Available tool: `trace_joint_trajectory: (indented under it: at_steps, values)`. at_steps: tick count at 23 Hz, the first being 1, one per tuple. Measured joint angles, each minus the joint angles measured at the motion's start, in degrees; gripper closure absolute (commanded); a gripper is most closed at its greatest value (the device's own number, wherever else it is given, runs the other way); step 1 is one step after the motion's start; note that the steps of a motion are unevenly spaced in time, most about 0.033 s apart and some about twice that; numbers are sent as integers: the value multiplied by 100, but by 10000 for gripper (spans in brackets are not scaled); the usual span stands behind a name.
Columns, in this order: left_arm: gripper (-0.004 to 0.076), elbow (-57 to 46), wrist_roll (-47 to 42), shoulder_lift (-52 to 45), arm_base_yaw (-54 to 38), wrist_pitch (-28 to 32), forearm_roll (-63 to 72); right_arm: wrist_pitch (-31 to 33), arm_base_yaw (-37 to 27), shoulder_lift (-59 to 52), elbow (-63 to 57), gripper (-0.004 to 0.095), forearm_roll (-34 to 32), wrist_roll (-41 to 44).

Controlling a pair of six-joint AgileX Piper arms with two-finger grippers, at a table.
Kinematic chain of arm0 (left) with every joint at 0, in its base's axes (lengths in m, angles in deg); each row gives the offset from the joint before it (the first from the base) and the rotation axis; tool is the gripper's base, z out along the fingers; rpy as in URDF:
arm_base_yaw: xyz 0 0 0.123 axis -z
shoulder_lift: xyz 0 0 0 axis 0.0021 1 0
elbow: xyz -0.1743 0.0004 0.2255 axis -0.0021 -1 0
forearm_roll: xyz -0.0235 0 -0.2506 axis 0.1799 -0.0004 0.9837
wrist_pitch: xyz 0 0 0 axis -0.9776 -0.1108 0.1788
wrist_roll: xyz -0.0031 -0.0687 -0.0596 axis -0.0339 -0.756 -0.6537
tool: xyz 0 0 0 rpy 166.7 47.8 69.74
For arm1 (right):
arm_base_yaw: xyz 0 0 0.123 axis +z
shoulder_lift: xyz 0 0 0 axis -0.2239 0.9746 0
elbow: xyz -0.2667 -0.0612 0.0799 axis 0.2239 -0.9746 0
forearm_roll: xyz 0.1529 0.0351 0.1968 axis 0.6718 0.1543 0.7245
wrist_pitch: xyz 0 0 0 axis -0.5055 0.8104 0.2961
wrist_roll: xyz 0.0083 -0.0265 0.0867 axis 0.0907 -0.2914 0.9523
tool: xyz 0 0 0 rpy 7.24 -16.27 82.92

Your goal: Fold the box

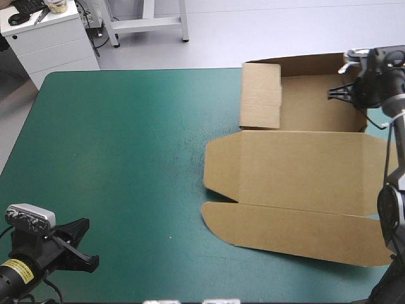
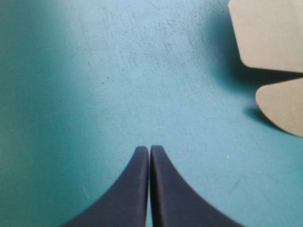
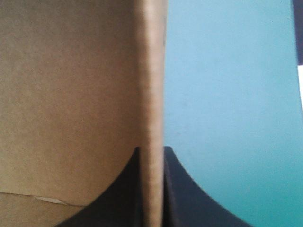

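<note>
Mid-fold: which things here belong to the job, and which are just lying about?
Job: box, some walls up; right gripper, shut on one wall.
Idle: left gripper, shut, apart from the box; teal-green cover.

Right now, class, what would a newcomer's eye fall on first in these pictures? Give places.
The brown box dominates the right half of the teal-green cover: tray with raised walls at the far edge, lid lying flat toward the near edge. The right claw is shut on a wall at the tray's right side; the left claw, shut, hangs over bare cover at the near left corner.
</note>
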Motion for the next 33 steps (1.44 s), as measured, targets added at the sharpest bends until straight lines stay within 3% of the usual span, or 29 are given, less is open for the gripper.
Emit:
trace_joint_trajectory:
  at_steps: [10,13,17,19,20,28,33]
  values:
    - [733,0,0,0,0,0,-48,-20,-2016,757,0,903,576,-151]
    - [734,0,0,0,0,0,-82,-25,-2179,982,0,812,603,-153]
    - [734,0,0,0,0,0,-106,-96,-2179,1018,0,332,702,-199]
    - [734,0,0,0,0,0,-111,-96,-2179,1018,0,131,710,-205]
    - [733,0,0,0,0,0,-111,-84,-2179,1018,0,94,690,-210]
    - [734,0,0,0,0,0,-111,-44,-2179,984,0,95,839,-237]
    - [734,0,0,0,0,0,-153,-37,-2153,233,-189,99,1924,-790]
